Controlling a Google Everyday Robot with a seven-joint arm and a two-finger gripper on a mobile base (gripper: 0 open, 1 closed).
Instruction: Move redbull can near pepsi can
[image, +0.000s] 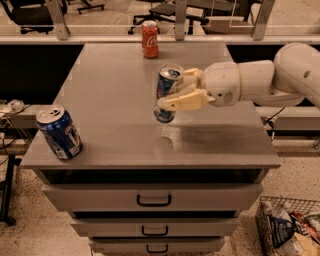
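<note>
- Grey drawer cabinet (100, 90): its top carries the cans.
- My arm (270, 80) reaches in from the right, over the top.
- My gripper (169, 96) is mid-top, clamped on the redbull can (167, 80).
- Redbull can is slightly tilted and raised off the surface.
- Pepsi can (60, 134) sits at the front-left corner, well apart from it.
- Red Coca-Cola can (150, 40) stands at the back edge.

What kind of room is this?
Probably an office or lab: rolling office chairs behind, a grey drawer cabinet, and a robot's end effector over its top, gripping the redbull can.
</note>
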